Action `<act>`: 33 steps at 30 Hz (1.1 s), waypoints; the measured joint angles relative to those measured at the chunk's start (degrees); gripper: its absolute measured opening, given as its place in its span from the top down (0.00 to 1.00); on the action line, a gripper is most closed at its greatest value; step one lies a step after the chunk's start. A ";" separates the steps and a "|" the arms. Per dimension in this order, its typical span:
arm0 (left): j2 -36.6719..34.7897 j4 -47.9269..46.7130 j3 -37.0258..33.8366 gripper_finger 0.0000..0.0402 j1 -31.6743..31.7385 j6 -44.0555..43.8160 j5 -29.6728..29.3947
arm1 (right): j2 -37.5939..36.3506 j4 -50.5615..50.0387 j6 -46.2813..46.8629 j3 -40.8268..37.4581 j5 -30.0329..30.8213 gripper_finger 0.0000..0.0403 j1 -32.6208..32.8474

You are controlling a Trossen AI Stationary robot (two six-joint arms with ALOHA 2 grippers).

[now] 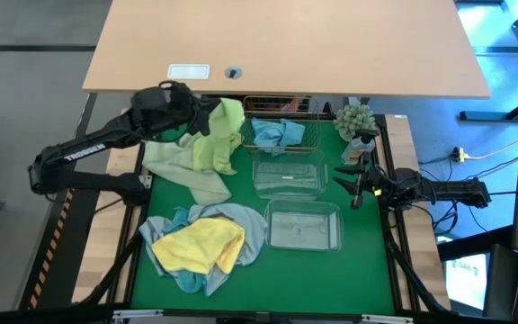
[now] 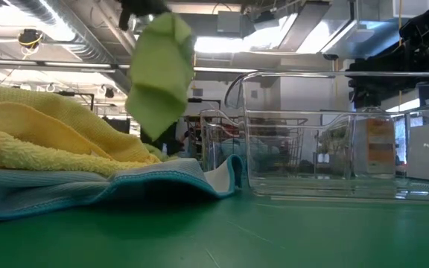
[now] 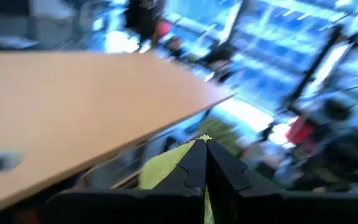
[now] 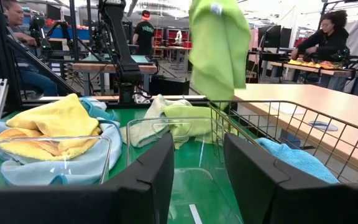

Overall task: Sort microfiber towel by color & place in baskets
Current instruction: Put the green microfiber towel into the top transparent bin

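3 baskets in a row on the green mat [image 1: 241, 297]: 1 copper wire basket [image 1: 281, 121] w/ a blue towel [image 1: 275, 133] in it (far end), then 2 clear tubs [image 1: 289, 173] [image 1: 304, 227], both bare inside. Loose towels: 1 yellow [image 1: 200, 245] on a light-blue one [image 1: 250, 229] near the front, a pale-green heap [image 1: 183, 162] behind. Left gripper [image 1: 207, 115] is raised beside the wire basket, clamped on 1 lime-green towel [image 1: 223, 135] hanging free; right gripper [image 1: 349, 175] is held up at the tubs' right, fingers parted, holding nothing.

left end effector [image 3: 205, 163] — closed on green towel [image 3: 160, 169]; tan tabletop [image 3: 73, 99] beyond
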 joint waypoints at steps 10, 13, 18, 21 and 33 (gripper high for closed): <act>0.06 13.79 0.00 1.00 -5.92 -0.52 6.41 | 0.01 0.00 0.01 0.01 0.00 0.65 0.00; 0.64 15.19 0.00 1.00 -8.54 -0.57 6.43 | 0.01 0.00 0.00 0.00 0.00 0.65 0.00; 3.50 20.10 0.00 1.00 -13.16 -0.63 6.43 | 0.01 0.02 0.01 0.00 0.00 0.65 0.00; 6.06 24.28 0.00 1.00 -15.30 -0.63 6.44 | 0.01 0.00 0.01 0.00 0.00 0.65 0.00; 17.04 34.78 0.00 1.00 -17.57 -0.48 4.55 | 0.01 0.02 0.00 0.00 0.00 0.65 0.00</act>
